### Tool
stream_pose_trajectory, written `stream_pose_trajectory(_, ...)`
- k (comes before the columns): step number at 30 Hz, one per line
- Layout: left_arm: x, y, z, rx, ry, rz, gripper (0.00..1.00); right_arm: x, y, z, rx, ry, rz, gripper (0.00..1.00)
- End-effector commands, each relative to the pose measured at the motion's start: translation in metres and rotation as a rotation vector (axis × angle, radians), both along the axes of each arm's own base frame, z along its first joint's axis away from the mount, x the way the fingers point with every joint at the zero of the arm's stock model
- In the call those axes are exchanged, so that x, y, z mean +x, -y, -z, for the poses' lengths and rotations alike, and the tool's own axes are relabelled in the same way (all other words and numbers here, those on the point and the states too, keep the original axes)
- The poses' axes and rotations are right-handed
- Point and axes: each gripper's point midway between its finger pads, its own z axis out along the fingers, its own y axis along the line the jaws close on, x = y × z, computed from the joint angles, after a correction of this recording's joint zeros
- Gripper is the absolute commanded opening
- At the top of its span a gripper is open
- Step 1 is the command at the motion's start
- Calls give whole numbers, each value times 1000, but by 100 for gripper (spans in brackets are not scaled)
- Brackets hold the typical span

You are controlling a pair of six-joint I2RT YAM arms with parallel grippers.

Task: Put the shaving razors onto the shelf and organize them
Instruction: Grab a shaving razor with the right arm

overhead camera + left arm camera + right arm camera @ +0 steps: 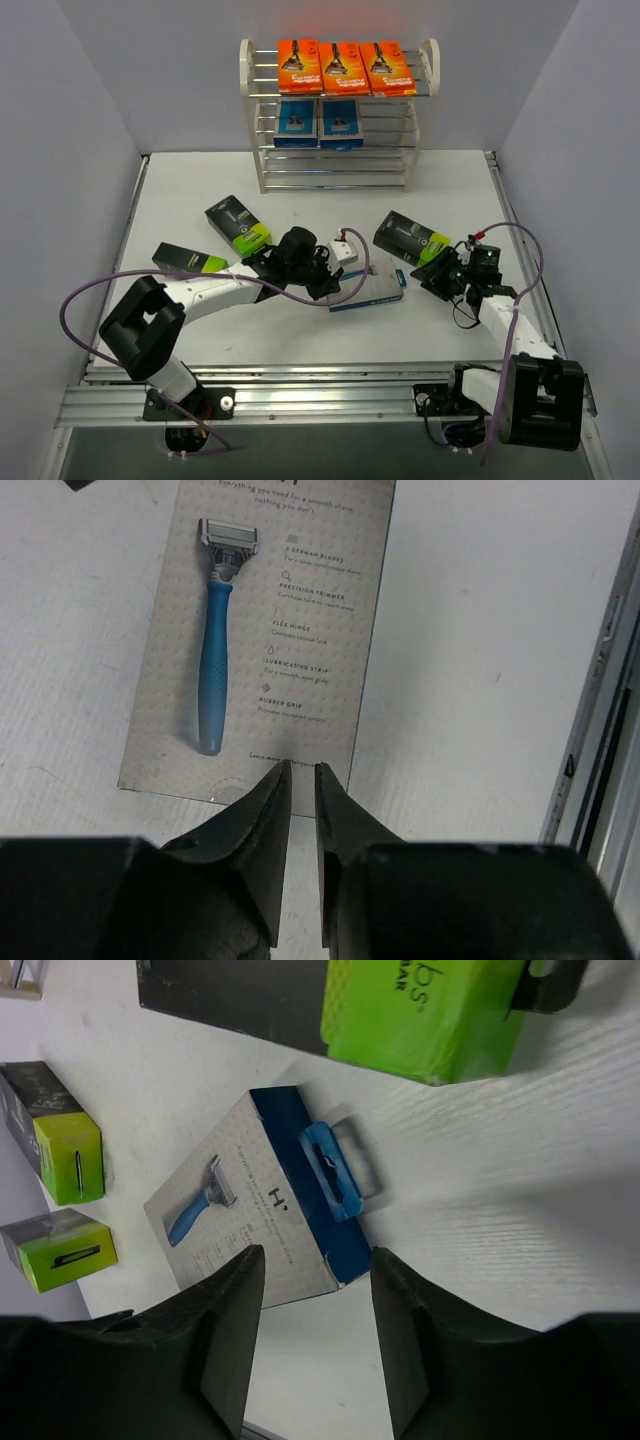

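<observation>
Left hand, fingers together, at the left end of the blue razor pack, which lies flat on the table. Right hand, fingers apart, is to its right.

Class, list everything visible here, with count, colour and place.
white-framed shelf with silver metal rods: one, white, far end of table
flat orange razor cards: three, orange, shelf's top tier
flat blue razor packs: two, blue, second tier
blue-grey flat razor pack: one, lying on table between the arms
black-and-lime-green razor boxes: three, on table, two left, one right
left gripper: one, black, shut, at the loose pack's edge
right gripper: one, black, open, above table
</observation>
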Motion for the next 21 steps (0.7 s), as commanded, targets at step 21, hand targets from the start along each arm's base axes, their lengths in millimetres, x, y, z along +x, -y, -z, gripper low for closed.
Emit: stream_pose_trajectory(21,21,4,36,113,-32,-71,2,8,3,31,77,37,-10,34)
